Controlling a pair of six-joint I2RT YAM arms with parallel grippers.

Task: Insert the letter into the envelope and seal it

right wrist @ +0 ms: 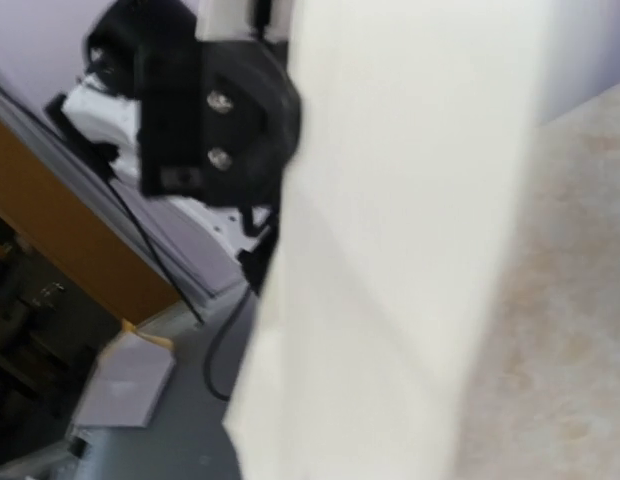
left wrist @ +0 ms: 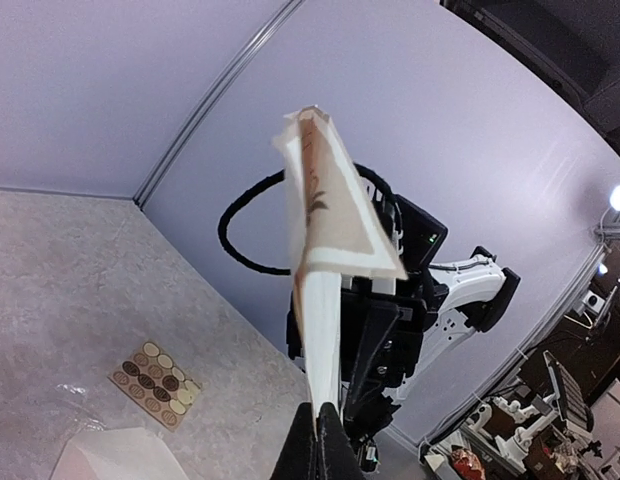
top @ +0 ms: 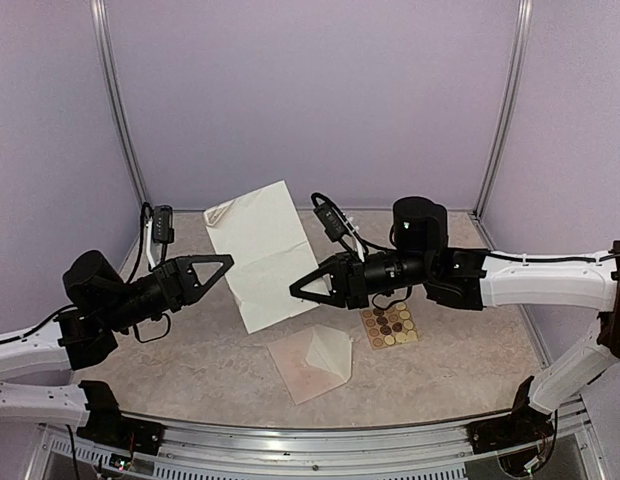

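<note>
The envelope lies flat while the left end effector pinches the letter aloft; right end effector state unclear.

Letter tilted, left gripper at its edge, envelope nearby

I'm working in a robotics lab test cell: lilac panel walls in slim aluminium corner posts, a marble-patterned tabletop, and cluttered equipment benches beyond the enclosure.

No legible text, label or number shows anywhere.
</note>
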